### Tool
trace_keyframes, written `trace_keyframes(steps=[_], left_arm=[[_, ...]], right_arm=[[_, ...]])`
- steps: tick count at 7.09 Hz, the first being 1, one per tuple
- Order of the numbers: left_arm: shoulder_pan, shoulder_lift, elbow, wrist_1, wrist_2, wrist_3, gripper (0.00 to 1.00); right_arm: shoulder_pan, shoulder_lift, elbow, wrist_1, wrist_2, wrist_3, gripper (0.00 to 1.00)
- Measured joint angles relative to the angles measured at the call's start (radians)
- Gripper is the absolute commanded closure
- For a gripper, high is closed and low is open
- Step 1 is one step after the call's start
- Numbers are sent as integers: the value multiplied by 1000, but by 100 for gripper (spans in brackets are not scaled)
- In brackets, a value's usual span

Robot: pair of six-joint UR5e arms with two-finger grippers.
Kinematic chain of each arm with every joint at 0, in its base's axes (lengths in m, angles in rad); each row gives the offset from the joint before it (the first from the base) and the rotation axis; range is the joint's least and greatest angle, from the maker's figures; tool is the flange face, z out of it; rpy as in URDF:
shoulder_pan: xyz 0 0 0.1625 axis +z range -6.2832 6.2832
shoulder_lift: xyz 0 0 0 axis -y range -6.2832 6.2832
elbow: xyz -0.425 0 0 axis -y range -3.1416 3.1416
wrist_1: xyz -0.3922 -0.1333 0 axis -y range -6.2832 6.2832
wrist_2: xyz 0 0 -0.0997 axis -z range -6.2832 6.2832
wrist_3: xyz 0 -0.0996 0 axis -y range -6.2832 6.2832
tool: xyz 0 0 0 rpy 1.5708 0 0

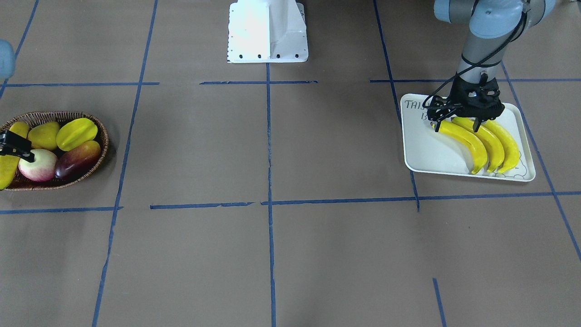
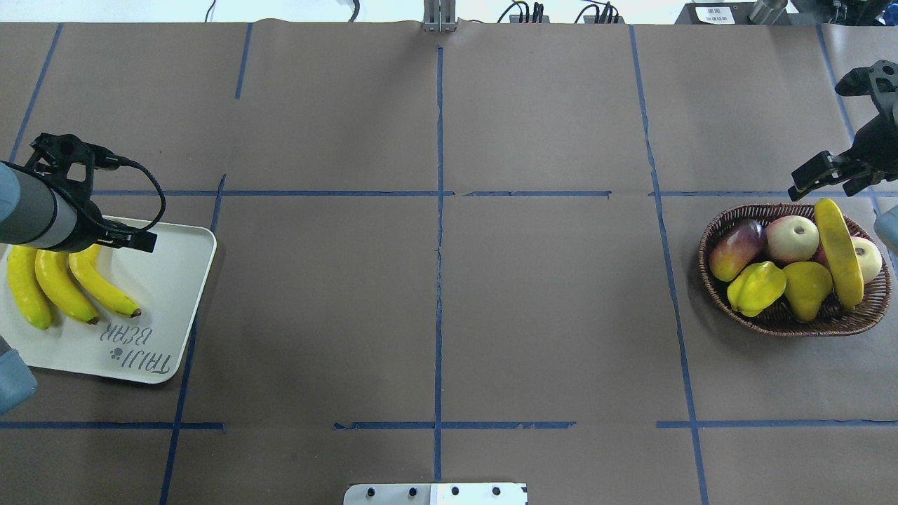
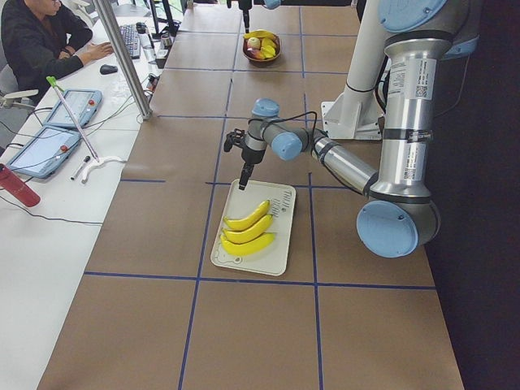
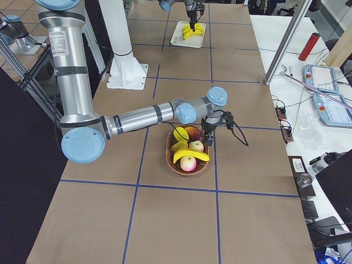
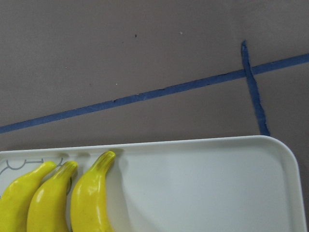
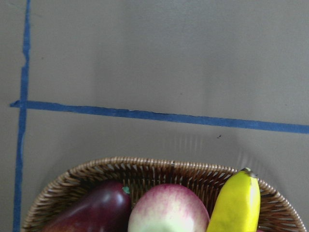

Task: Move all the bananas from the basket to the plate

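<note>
Left hand [image 1: 457,126] fingers apart above three bananas [image 1: 488,143] on plate [image 1: 426,154] at frame right, right hand [image 2: 817,179] beside basket [image 2: 719,287], its fingers apart too, fourth banana [image 2: 838,252] inside basket

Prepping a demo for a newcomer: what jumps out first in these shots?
Three bananas lie side by side on the white plate at the robot's left end of the table, the left gripper over their stem ends. At the right end, one banana lies across the other fruit in the wicker basket, the right gripper just beyond its rim.
</note>
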Motion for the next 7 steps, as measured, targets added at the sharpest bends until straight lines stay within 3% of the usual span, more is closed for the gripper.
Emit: trace_keyframes(steps=[3, 7], left_arm=[[-1, -14, -18, 22, -1, -4, 0], [0, -14, -22, 22, 0, -5, 0]], right_arm=[[20, 46, -153, -4, 32, -18, 0], [18, 34, -202, -1, 26, -19, 1]])
